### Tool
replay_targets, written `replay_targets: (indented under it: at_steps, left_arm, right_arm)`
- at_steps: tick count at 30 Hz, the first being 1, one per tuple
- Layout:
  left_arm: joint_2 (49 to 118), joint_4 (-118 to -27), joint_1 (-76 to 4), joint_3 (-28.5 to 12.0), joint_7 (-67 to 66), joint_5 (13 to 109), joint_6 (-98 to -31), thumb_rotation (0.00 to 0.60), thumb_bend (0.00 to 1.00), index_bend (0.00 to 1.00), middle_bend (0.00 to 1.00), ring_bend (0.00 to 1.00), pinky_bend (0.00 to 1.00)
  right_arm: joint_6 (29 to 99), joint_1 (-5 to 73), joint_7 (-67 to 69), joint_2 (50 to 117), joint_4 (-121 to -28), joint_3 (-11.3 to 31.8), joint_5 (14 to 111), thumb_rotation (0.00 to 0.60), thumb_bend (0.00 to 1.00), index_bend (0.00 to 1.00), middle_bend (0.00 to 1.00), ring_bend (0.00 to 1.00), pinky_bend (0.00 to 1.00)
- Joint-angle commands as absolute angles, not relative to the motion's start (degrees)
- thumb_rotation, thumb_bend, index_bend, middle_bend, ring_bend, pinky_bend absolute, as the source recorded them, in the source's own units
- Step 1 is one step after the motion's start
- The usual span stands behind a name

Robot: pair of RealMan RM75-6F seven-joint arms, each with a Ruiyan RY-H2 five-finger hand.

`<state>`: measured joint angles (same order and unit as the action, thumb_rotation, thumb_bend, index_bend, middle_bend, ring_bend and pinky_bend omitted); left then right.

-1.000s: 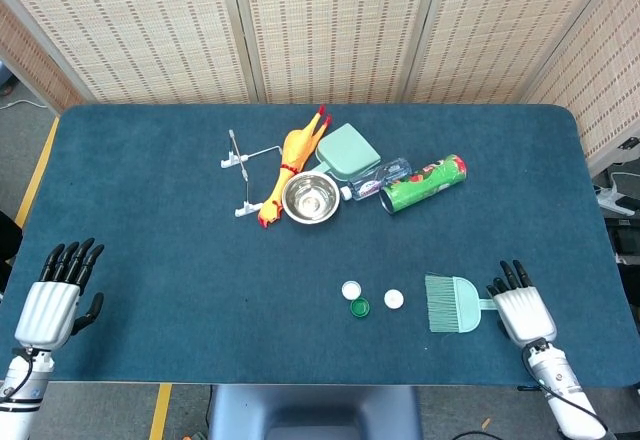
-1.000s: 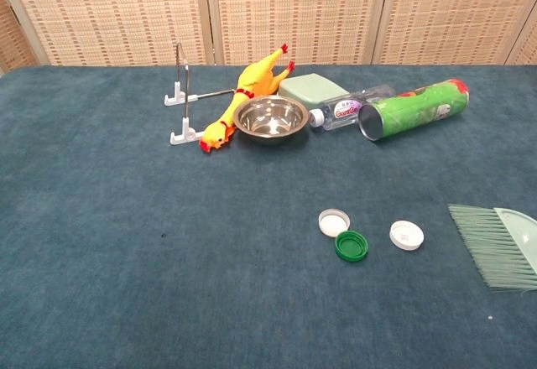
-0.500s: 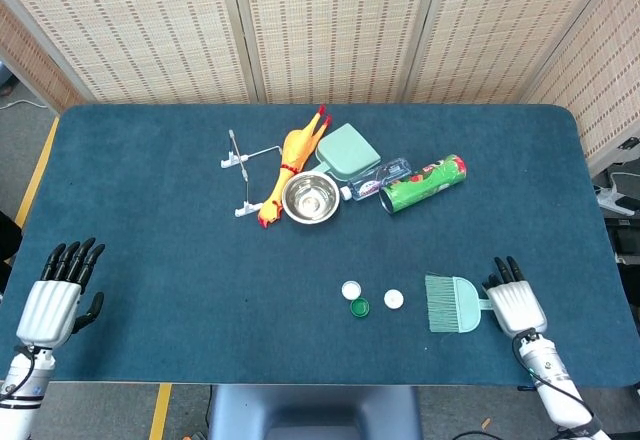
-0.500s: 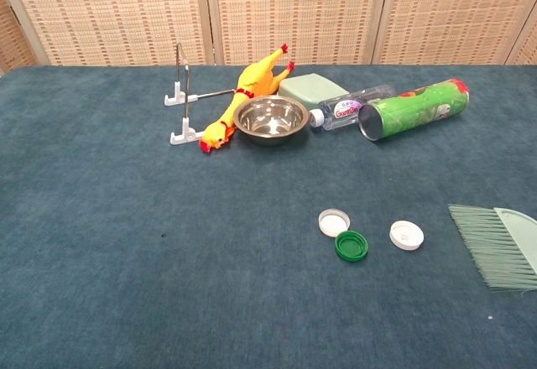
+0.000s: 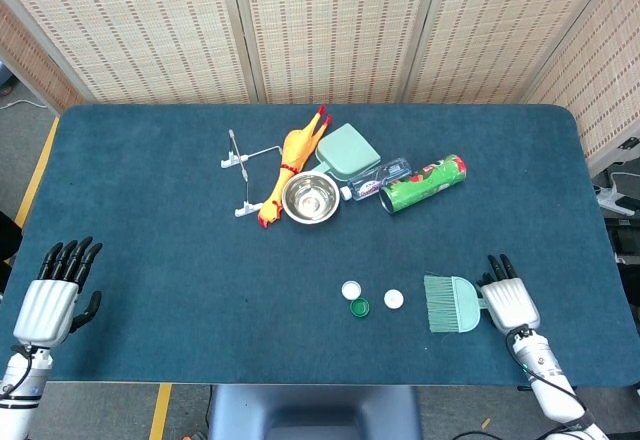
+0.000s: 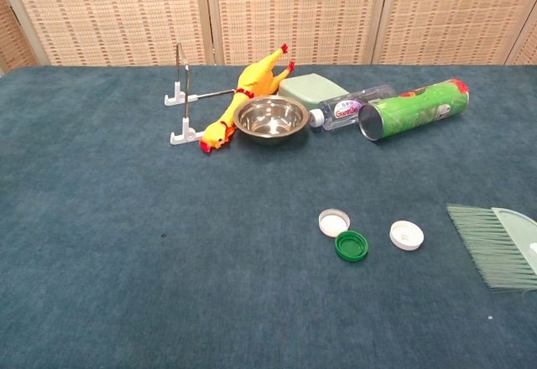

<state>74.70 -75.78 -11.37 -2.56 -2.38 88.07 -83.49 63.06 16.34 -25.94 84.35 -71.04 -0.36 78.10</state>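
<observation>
Currently the right robot hand (image 5: 507,301), fingers partly curled, touches the brush (image 5: 452,303) handle near the counter (image 5: 150,210) edge (no grip yet). Next: curl fingers around it. Left robot hand (image 5: 55,295) idles, spread.

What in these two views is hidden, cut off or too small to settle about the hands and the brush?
- Right hand: outside the chest view; the head view is too small to show whether its fingers grip the brush.
- Brush handle: cut off by the chest view's right edge.
- Left hand: only in the head view.
- Bottle label: too small to read.
</observation>
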Motion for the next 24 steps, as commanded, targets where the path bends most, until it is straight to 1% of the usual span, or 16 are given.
replay_targets:
  at_steps: [1,5,8,10,12,14,18,24]
  left_arm:
    - [74.7,-75.8,-11.4,-2.6,-2.4,88.0,-83.5,0.6,0.46,0.0,0.0,0.0,0.06]
    - [74.9,-76.1,-11.3,-2.4,-2.9,88.2,-83.5,0.6,0.47,0.0,0.0,0.0,0.06]
    - [74.9,-76.3,-11.4,-2.5,-3.3,88.0,-83.5,0.6,0.46,0.0,0.0,0.0,0.06]
    - [74.8,-76.5,-11.3,-2.5,-3.3,88.0,-83.5,0.6,0.46,0.0,0.0,0.0,0.06]
    - [74.7,-76.6,-11.2,-2.5,-3.4,87.9,-83.5,0.6,0.47,0.0,0.0,0.0,0.06]
    - [74.7,-76.7,-11.1,-2.4,-3.4,87.9,-83.6,0.6,0.47,0.0,0.0,0.0,0.06]
    - [74.6,-76.8,-11.0,-2.3,-3.4,88.0,-83.8,0.6,0.47,0.0,0.0,0.0,0.06]
    - [74.5,-76.8,-10.8,-2.1,-3.3,88.3,-84.1,0.6,0.47,0.0,0.0,0.0,0.06]
  right_arm:
    - [62.9,16.4,-26.0,84.4,-71.0,-0.4,78.0,0.6,0.25,0.52,0.34,0.03,0.0]
    - [62.7,16.5,-26.2,84.6,-70.8,-0.4,77.7,0.6,0.28,0.56,0.38,0.06,0.0]
    - [62.4,16.5,-26.4,84.7,-70.7,-0.4,77.3,0.6,0.34,0.62,0.44,0.1,0.0]
    - [61.9,16.5,-26.7,84.8,-70.7,-0.5,76.9,0.6,0.38,0.64,0.47,0.12,0.0]
    - [61.4,16.6,-27.0,84.9,-70.8,-0.6,76.6,0.6,0.4,0.65,0.48,0.13,0.0]
    - [61.3,16.7,-27.1,85.0,-71.0,-0.6,76.5,0.6,0.41,0.67,0.5,0.15,0.0]
    - [61.8,16.6,-26.8,85.0,-71.2,-0.4,76.4,0.6,0.42,0.74,0.57,0.2,0.0]
    - [63.2,16.3,-26.0,85.0,-70.9,-0.4,77.2,0.6,0.43,0.77,0.6,0.23,0.0]
